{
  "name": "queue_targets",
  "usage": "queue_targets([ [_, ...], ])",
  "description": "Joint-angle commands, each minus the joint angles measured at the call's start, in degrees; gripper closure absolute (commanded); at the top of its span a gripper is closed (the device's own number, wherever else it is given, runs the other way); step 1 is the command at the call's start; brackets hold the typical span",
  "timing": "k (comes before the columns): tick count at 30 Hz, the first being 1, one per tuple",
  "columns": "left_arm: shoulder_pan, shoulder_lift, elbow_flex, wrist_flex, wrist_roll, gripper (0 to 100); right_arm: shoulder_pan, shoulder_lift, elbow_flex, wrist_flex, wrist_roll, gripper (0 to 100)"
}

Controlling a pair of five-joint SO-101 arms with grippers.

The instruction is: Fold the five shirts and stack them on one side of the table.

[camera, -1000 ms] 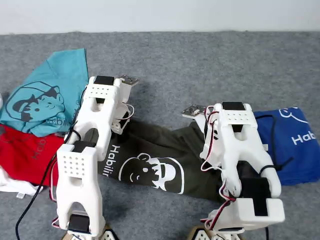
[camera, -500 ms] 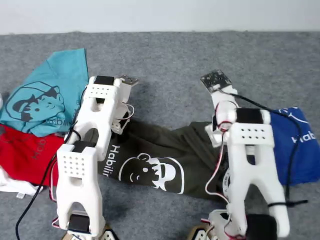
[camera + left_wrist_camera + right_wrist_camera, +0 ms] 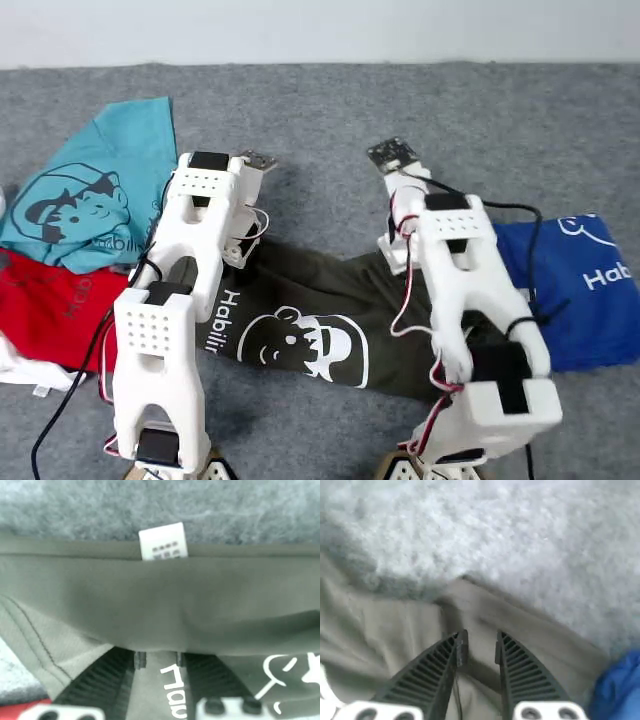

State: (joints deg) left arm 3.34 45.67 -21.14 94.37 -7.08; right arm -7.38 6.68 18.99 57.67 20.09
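Five shirts lie on the grey felt surface (image 3: 400,110). We see the olive shirt (image 3: 300,320) spread across the middle with its white print facing up, lying between and partly under both arms. The teal shirt (image 3: 110,170) sits at the far left, and the red shirt (image 3: 50,305) lies just below it with their edges touching. The white shirt (image 3: 25,372) peeks out beneath the red one at the left edge. The blue shirt (image 3: 580,290) lies at the right, beside the olive one and partly behind the right arm (image 3: 465,290).

From its wrist view, we find the left claw (image 3: 156,662) part open at the olive shirt. A fold of that cloth drapes across its tips, and a small white label (image 3: 162,541) sticks out from the fold's far edge against the felt.

The right claw (image 3: 480,647) sits low over the olive shirt, close to a corner where the cloth meets bare felt, with a sliver of blue nearby. We cannot tell whether it is spread or gripping cloth
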Motion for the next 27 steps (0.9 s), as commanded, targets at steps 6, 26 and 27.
queue_targets([
  [6, 1.49, 2.29, 0.48, -2.11, 0.44, 88, -3.38, 4.09, -3.96, -0.31, -0.26, 89.4],
  [26, 1.49, 2.29, 0.57, -2.11, 0.44, 88, -18.15, 1.01, -3.87, 13.76, -0.18, 89.4],
  [27, 1.49, 2.29, 0.57, -2.11, 0.44, 88, -18.51, -0.31, -3.87, 14.46, -0.18, 89.4],
])
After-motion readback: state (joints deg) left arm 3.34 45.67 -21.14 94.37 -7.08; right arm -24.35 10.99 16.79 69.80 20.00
